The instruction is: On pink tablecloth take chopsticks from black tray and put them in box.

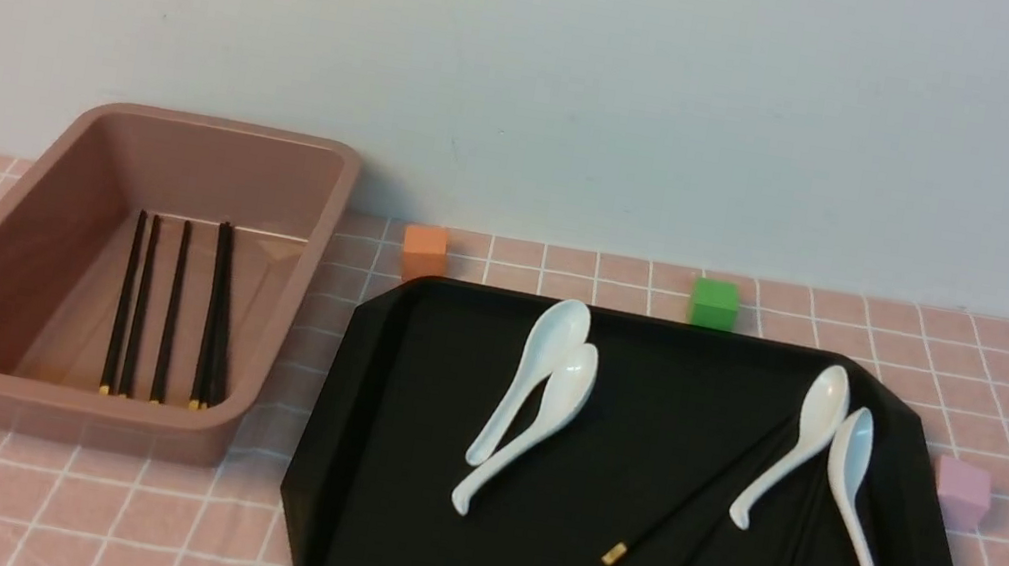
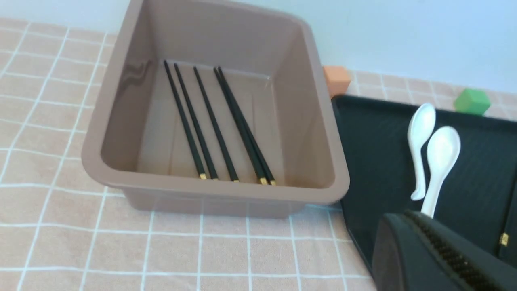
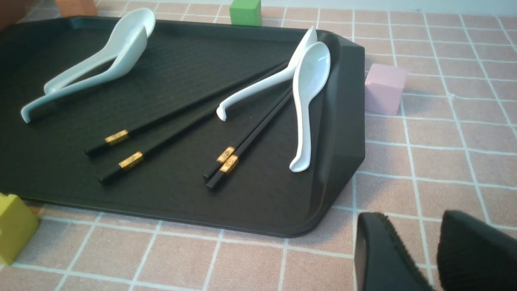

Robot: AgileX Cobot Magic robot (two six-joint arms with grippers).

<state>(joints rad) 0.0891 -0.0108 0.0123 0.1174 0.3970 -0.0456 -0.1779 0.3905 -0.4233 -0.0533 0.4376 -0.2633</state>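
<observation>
Left gripper (image 2: 420, 242): jaws closed together, nothing between them. It hangs over the pink tablecloth off the box's near left corner, at 7 o'clock of the box (image 2: 121, 101).

Right gripper (image 3: 420, 234): jaws apart with a moderate gap and empty, over the pink tablecloth (image 3: 444, 121) just off the tray's near right corner.

Box: five chopsticks (image 1: 171, 311) lie lengthwise on its floor, gold bands toward 6 o'clock. The box is at 9 o'clock of the tray.

Tray: four chopsticks are left, in the 4 o'clock part.
- Splayed pair (image 1: 690, 515): banded ends toward 7 o'clock and slightly apart from each other.
- Tight pair (image 1: 789, 561): side by side and touching, banded ends toward 6 o'clock.

Both pairs run up toward 1 o'clock, beneath the two white spoons (image 1: 828, 446) on the right. The other two spoons (image 1: 538, 390) lie clear of them, near 11 o'clock.

Handling, my judgement: the sticks are light, rigid and smooth-finished, so likely slick and prone to roll or pivot in a pinch. They lie flat on the tray floor, leaving little room under them.

The best hold looks to be just above the gold bands, where the sticks are bare of spoons. Taking the tight pair together seems feasible.

Risk: drawing them out could drag or tip the spoons resting across them, and those look like breakable ceramic. A low slide toward 6 o'clock before lifting should spare them.
</observation>
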